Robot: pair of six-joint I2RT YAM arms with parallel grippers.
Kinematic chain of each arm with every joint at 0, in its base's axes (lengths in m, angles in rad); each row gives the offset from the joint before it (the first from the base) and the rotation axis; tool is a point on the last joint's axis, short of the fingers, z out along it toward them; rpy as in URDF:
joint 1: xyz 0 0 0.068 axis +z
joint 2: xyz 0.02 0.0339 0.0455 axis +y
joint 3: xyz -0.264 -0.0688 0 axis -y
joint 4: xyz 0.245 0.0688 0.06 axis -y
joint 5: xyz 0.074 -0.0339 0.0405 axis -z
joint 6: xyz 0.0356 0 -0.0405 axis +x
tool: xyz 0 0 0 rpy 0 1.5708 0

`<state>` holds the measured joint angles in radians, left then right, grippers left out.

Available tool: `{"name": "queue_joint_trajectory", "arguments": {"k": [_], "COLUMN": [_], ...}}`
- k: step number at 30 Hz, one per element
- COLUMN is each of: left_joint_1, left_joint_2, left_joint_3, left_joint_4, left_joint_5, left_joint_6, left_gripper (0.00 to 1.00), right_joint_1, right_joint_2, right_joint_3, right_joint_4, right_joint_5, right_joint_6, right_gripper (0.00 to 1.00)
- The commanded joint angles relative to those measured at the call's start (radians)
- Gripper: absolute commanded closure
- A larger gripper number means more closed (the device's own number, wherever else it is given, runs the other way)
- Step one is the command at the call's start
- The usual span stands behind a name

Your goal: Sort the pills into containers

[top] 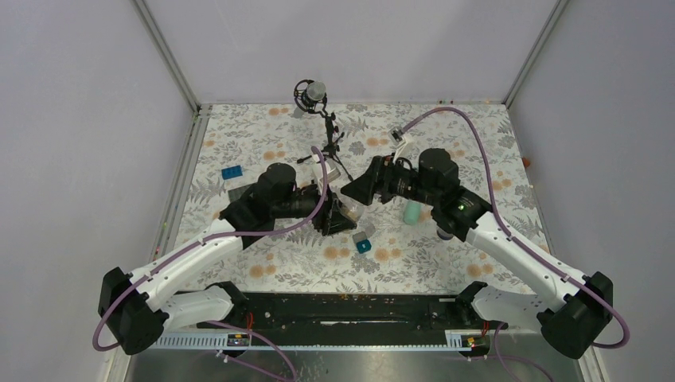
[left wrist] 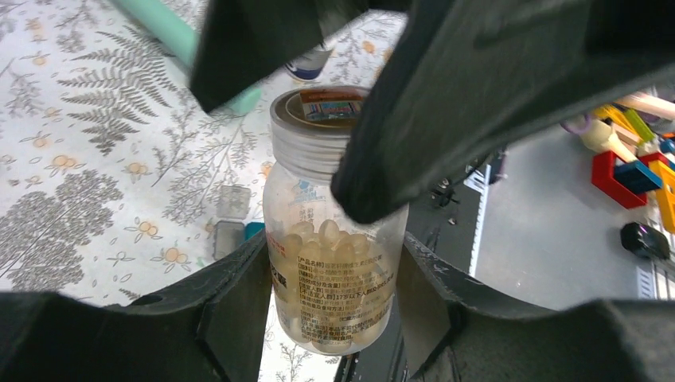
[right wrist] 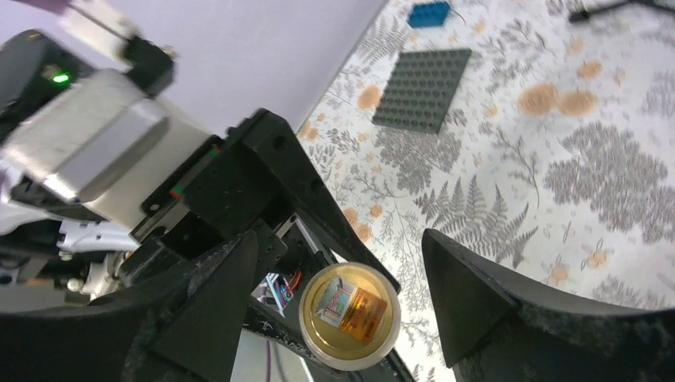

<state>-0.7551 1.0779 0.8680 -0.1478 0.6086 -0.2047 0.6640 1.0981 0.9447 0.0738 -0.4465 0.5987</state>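
While my left gripper (left wrist: 330,301) clamps the jar (left wrist: 334,263), my right gripper (right wrist: 338,267) straddles its lid (right wrist: 349,314), jaws apart.
If I twist off-centre, the jar could slip and spill the pills (left wrist: 328,237).

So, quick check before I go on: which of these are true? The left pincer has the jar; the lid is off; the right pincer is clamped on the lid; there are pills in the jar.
1. The left pincer holds the jar by its body. True.
2. The lid is off. False: it is still on the jar's mouth.
3. The right pincer is clamped on the lid. False: the right wrist view shows its fingers either side of the lid, with a gap on each side.
4. The jar has pills in it. True: they show through the clear wall.
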Motion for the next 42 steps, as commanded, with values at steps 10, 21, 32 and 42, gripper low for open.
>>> {"name": "queue_joint_trajectory", "arguments": {"k": [10, 21, 32, 42], "left_joint_1": [0.0, 0.001, 0.002, 0.001], "left_joint_2": [0.001, -0.007, -0.078, -0.058], "left_joint_3": [0.016, 0.011, -0.07, -0.034], "left_joint_4": [0.09, 0.083, 0.231, 0.151], "left_joint_5": [-0.156, -0.069, 0.233, -0.004], "left_joint_6": [-0.047, -0.07, -0.071, -0.048], "left_gripper": [1.0, 1.0, 1.0, 1.0], "right_joint_1": [0.089, 0.087, 0.07, 0.069], "right_joint_2": [-0.009, -0.113, -0.187, -0.012], "right_joint_3": [0.013, -0.05, 0.011, 0.158], "right_joint_4": [-0.109, 0.073, -0.066, -0.252], "right_joint_5": [0.299, -0.099, -0.311, 0.017], "right_joint_6": [0.179, -0.176, -0.384, -0.107], "right_gripper": [0.48, 1.0, 0.69, 0.19]}}
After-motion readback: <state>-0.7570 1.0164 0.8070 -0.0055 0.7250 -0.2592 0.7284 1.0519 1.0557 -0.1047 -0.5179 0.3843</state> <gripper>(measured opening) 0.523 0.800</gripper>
